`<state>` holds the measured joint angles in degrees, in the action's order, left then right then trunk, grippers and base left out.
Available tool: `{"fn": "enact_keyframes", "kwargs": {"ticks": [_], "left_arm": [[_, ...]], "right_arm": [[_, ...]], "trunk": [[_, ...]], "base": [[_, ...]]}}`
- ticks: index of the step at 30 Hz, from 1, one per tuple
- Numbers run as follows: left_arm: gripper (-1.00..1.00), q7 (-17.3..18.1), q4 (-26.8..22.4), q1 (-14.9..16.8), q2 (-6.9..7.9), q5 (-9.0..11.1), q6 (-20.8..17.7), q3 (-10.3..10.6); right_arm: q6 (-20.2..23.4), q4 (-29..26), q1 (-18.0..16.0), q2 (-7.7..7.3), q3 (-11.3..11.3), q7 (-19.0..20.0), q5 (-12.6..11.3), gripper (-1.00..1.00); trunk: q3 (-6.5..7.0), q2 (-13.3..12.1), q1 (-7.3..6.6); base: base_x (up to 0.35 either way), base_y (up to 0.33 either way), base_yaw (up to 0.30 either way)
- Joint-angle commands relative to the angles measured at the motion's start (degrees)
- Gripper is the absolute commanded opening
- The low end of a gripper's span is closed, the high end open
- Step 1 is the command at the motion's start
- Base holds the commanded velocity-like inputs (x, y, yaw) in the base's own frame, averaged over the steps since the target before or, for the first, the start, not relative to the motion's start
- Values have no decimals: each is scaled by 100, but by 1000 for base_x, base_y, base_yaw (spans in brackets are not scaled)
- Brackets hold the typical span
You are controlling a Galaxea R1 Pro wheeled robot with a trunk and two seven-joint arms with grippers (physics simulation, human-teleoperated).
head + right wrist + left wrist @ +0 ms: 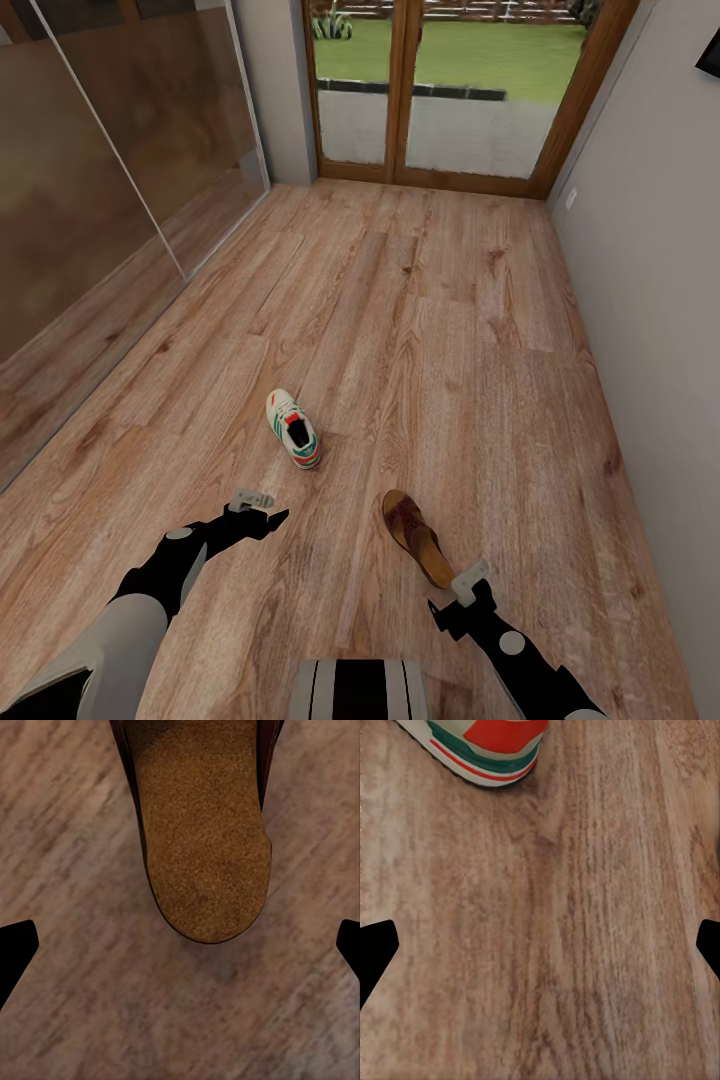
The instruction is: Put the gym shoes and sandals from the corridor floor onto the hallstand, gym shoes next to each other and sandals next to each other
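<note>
In the head view, a gym shoe (pixel 294 428) lies on the wood floor (pixel 450 330) at mid-distance, left of centre, and a sandal (pixel 417 535) lies nearer and to the right, both well short of the glass doors (pixel 440 90) at the far end. The left gripper (pixel 262 520) hangs just near of the shoe; the right gripper (pixel 455 610) sits at the sandal's near end. The left wrist view shows the shoe's (pixel 484 750) red and green end on the floor (pixel 555 945), with the fingers (pixel 375 949) spread wide and holding nothing. The right wrist view shows the sandal's (pixel 202 832) tan footbed ahead of the parted, empty fingers (pixel 16 945).
</note>
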<state>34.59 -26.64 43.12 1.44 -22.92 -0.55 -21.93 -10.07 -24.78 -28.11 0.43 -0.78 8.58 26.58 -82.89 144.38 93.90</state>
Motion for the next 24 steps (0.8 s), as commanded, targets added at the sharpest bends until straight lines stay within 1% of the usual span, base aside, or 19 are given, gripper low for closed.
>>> {"fn": "enact_keyframes", "kwargs": {"ticks": [1, 8, 14, 15, 19, 20, 24], "left_arm": [[100, 43, -4, 4, -5, -50, -6, -48], [100, 46, -2, 4, -6, -48, -6, -48], [100, 43, 0, 9, -11, -50, -6, -48], [100, 42, 0, 9, -11, -51, -6, -48], [100, 40, 1, 9, -10, -52, -6, -48], [100, 40, -1, 9, -6, -53, -6, -48], [100, 39, -2, 12, -10, -55, -6, -48]], "right_arm": [[-14, 0, -2, 1, -9, 14, 23, 100], [-21, -2, -2, 6, -8, -1, 28, 100], [-29, -3, -2, 28, -2, -41, 31, 100], [-30, -2, -2, 32, -2, -62, 31, 100], [-30, 3, -2, 40, 3, -226, 33, 100], [-28, 14, -2, 43, 6, -446, 47, 100], [-34, 23, -2, 45, 4, -651, 62, 100]], "trunk": [[-3, 1, -1], [-3, 1, -1], [-136, 9, 14], [-136, 9, 14], [-136, 9, 14], [-136, 9, 14], [-136, 9, 14]], "base": [[0, 0, 0], [0, 0, 0], [0, 0, 0], [0, 0, 0], [0, 0, 0], [0, 0, 0], [0, 0, 0]]}}
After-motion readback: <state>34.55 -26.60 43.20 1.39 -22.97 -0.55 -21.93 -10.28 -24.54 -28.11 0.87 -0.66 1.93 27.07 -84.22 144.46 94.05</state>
